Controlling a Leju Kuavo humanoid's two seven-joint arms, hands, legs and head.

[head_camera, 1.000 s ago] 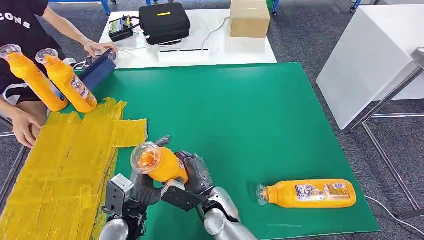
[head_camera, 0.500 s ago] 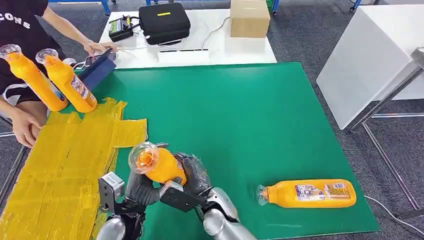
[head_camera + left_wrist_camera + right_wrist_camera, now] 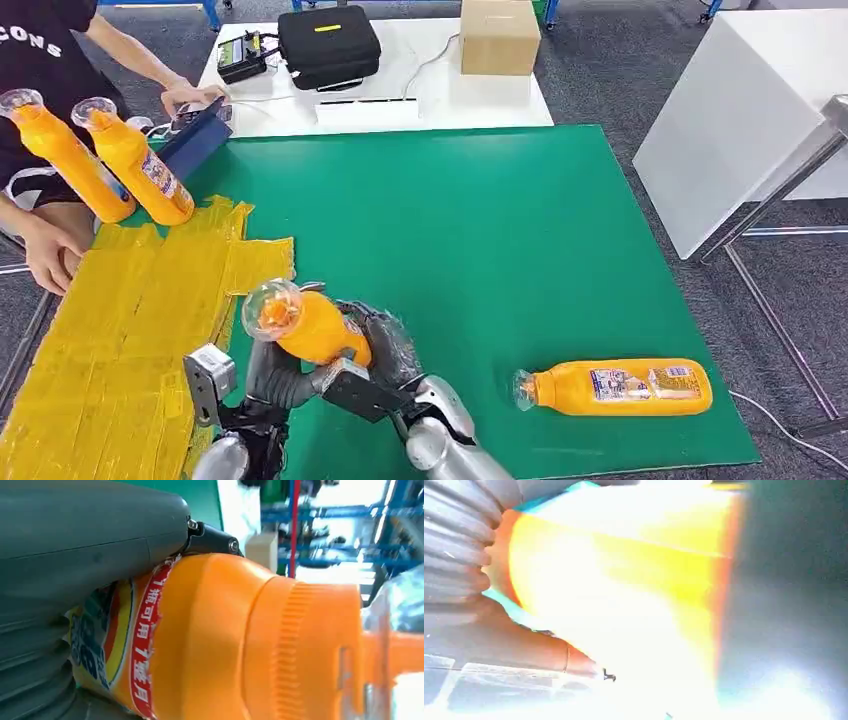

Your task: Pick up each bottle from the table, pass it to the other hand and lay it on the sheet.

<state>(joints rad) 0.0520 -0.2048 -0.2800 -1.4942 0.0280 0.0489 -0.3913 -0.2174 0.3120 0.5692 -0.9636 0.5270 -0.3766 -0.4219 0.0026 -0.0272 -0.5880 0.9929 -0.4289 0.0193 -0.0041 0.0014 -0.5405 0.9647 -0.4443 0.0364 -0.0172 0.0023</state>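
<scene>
the left robot hand (image 3: 272,372) and the right robot hand (image 3: 385,350) meet at the lower middle of the head view, both wrapped around one orange bottle (image 3: 305,325) held up off the green bench (image 3: 480,220), its clear cap pointing to the upper left. the left robot hand's dark fingers curl around the bottle from the left, the right robot hand's from the right, so each is closed on it. the left wrist view adds what the head view cannot give: a grey thumb (image 3: 90,525) pressed flat on the bottle's shoulder, the red and blue label (image 3: 115,630) and the ribbed orange neck. the right wrist view is washed out by glare, with a yellow-orange blur beside the ribbed cover, so finger detail there cannot be told. a second orange bottle (image 3: 615,387) lies on its side at the lower right of the bench. the yellow sheet (image 3: 130,320) covers the left, with two bottles (image 3: 100,155) on its upper left end. a person (image 3: 45,110) sits at the upper left.
</scene>
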